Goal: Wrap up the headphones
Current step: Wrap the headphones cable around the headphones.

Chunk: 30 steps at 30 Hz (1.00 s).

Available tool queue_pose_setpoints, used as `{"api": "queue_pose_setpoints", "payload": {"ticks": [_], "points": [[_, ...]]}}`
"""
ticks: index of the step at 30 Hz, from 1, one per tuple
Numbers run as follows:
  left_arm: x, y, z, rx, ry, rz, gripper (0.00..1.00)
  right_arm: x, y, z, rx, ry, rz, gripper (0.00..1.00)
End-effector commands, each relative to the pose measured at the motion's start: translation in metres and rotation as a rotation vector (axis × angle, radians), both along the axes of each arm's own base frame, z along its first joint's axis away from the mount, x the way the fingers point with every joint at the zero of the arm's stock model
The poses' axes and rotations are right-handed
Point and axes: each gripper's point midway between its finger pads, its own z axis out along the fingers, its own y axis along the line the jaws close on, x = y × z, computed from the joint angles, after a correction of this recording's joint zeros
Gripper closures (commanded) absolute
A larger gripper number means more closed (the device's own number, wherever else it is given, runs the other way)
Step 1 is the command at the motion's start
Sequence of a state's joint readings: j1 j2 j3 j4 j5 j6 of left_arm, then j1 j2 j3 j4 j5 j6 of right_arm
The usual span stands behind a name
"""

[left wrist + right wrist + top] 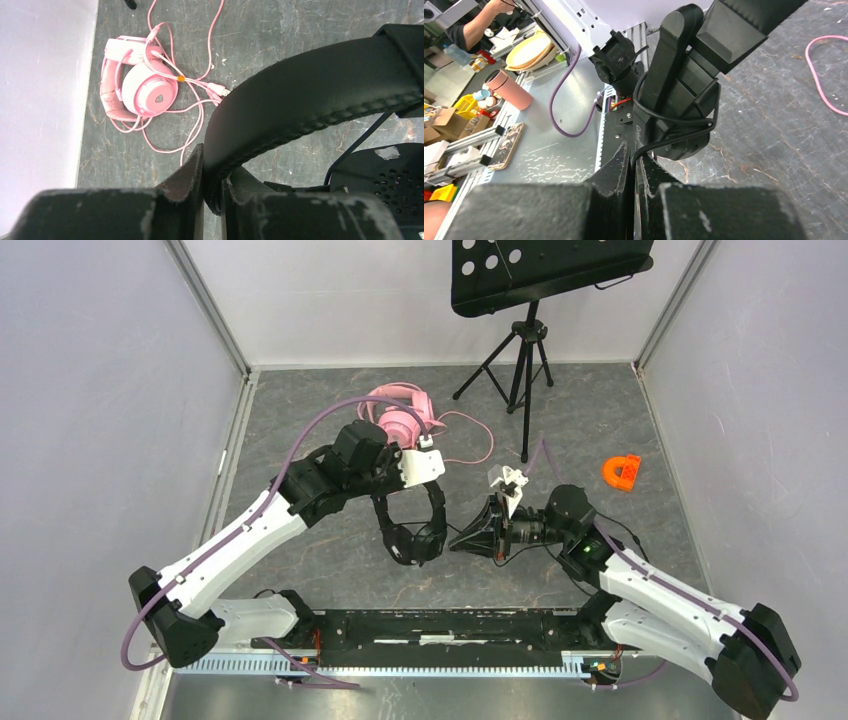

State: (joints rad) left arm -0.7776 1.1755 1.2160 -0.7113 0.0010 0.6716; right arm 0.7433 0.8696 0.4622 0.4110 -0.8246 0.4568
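The black headphones (415,528) hang above the floor between the two arms. My left gripper (212,160) is shut on their padded headband (310,95), with one earcup (390,180) hanging at the right. My right gripper (633,159) points left at the headset's lower earcup (681,100) and is shut on the thin black cable (674,137), which loops around that earcup. The pink headphones (142,90) lie on the floor behind the left gripper (432,472), their pink cable (192,107) spread loosely around them. In the top view the right gripper (466,538) sits just right of the black headset.
A black music stand (525,350) on a tripod stands at the back centre. A small orange plastic piece (621,472) lies at the right. White walls (100,390) close in both sides. The arms' base rail (440,630) runs along the near edge.
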Motion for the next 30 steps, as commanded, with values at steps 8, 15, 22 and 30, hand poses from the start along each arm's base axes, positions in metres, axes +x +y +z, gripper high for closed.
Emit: {"api": "queue_pose_setpoints", "payload": {"ticks": [8, 15, 22, 30], "points": [[0.034, 0.025, 0.012, 0.053, -0.163, 0.180, 0.98, -0.019, 0.004, 0.053, 0.197, -0.015, 0.117, 0.87], [0.042, 0.030, 0.025, -0.097, -0.116, 0.405, 0.98, -0.003, 0.018, 0.052, 0.199, 0.019, 0.065, 0.84], [0.033, 0.030, 0.030, -0.276, 0.022, 0.602, 0.98, 0.019, 0.035, 0.065, 0.230, -0.013, 0.007, 0.87], [0.023, 0.027, 0.037, -0.573, 0.145, 0.803, 0.98, 0.036, 0.053, 0.070, 0.237, -0.049, -0.035, 0.87]]}}
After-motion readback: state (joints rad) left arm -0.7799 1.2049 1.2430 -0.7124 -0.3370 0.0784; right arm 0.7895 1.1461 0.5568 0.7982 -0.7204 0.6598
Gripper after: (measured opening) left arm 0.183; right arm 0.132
